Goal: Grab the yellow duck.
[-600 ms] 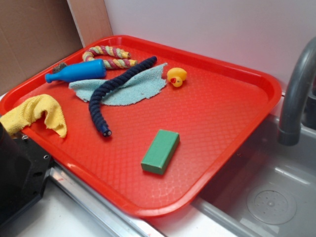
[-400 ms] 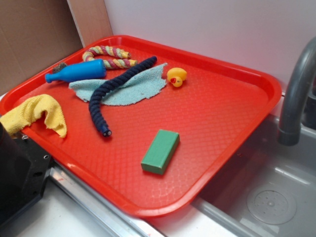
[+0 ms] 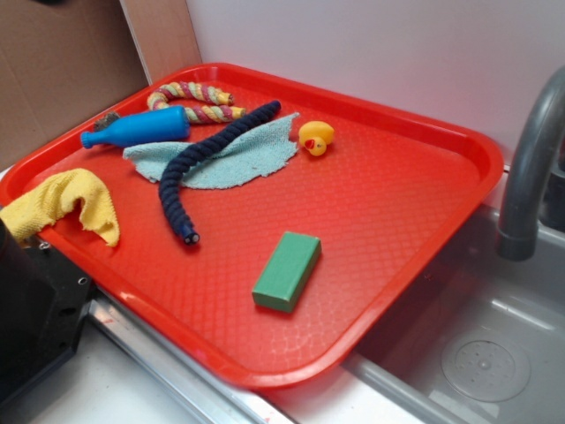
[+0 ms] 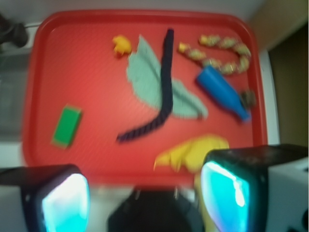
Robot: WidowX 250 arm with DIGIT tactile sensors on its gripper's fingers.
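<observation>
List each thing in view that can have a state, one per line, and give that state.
Yellow duck: on the red tray, free, just off the teal cloth's edge.
Teal cloth: spread flat.
Navy rope: lying across the teal cloth.
Yellow cloth: crumpled over the tray's rim.
Blue bottle: on its side.
Green block: lying flat, alone.
Tool: open, empty, above the tray's near edge.

The gripper (image 4: 145, 193) hung with its jaws wide apart, both fingers (image 4: 65, 203) high above the near rim of the red tray (image 4: 96, 154). The yellow duck (image 4: 121, 45) sat far beyond them, a green block (image 4: 67, 126) beyond the left finger. A yellow cloth (image 4: 193, 151) lay partly hidden behind the right finger.
</observation>
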